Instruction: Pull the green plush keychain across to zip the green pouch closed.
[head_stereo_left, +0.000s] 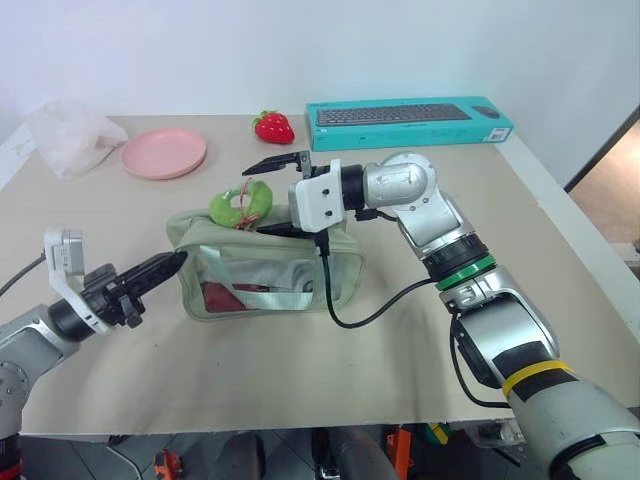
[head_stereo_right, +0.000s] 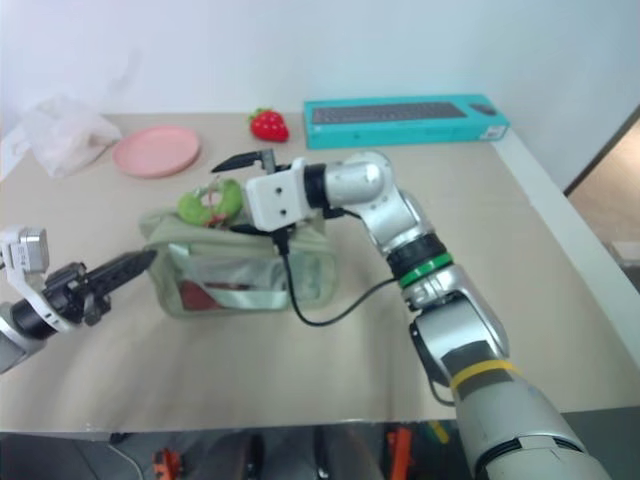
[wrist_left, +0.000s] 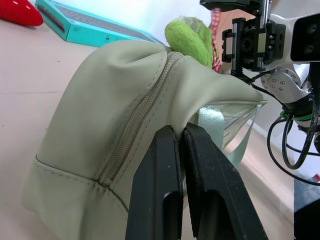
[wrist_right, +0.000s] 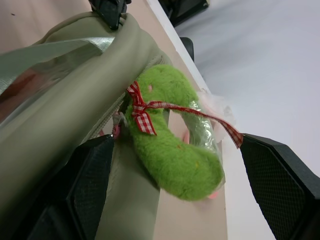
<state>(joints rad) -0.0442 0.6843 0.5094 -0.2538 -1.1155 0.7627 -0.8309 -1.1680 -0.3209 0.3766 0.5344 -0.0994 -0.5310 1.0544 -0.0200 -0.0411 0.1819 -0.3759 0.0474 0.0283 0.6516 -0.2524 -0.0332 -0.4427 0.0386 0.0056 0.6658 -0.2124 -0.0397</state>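
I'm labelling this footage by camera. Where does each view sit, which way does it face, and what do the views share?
Left and right eye views: on the head, facing forward and down over the table; both arms show, the right gripper open around the green plush keychain.
Left wrist view: on the left wrist, facing along the shut left gripper at the end of the green pouch.
Right wrist view: on the right wrist, facing the keychain between its own fingers.
Shared: all views show pouch and keychain.

Beige table (head_stereo_left: 300, 370), white wall (head_stereo_left: 300, 50) behind, grey tile floor (head_stereo_left: 615, 190)
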